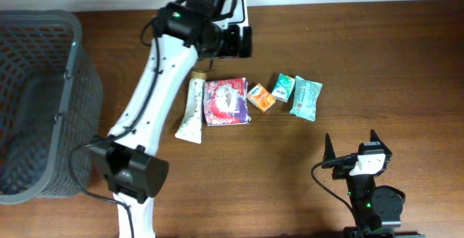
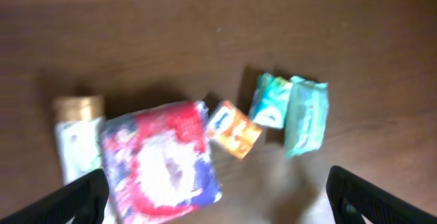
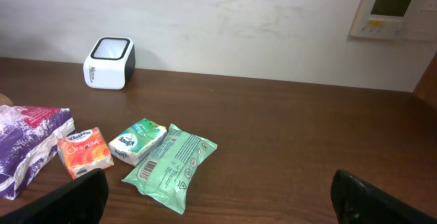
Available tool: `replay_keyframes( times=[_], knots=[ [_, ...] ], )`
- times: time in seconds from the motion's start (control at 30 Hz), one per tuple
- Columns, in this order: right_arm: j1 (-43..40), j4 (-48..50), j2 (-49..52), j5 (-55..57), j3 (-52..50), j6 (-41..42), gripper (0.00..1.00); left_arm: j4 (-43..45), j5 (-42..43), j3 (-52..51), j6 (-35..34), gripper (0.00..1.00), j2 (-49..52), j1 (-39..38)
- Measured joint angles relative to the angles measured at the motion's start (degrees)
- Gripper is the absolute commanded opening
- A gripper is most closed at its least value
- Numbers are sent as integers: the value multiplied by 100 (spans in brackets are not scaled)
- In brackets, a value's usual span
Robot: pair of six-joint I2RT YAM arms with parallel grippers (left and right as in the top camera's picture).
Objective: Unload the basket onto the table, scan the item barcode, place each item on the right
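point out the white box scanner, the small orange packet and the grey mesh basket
white box scanner (image 3: 109, 65), right wrist view, front face
small orange packet (image 1: 261, 98), overhead view, middle of top face
grey mesh basket (image 1: 85, 93), overhead view, right wall

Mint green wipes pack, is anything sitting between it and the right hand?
Nothing visible does. Only bare table lies between the open right hand and the mint green wipes pack. The green tissue pack lies beside it on the side away from the hand, out of the path.
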Motion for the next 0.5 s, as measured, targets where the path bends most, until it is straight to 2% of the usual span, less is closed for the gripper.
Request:
replay_keyframes(
  times=[0.17,0.33,0.5],
  knots=[
    [0,0,0,2,0,-2,99,-868,-393,0,109,99,-83,608],
    [0,0,0,2,0,2,99,-953,-914,0,127,99,-83,1137],
    [0,0,0,2,0,0,99,-955,-1425,0,129,99,-83,1158]
  ],
)
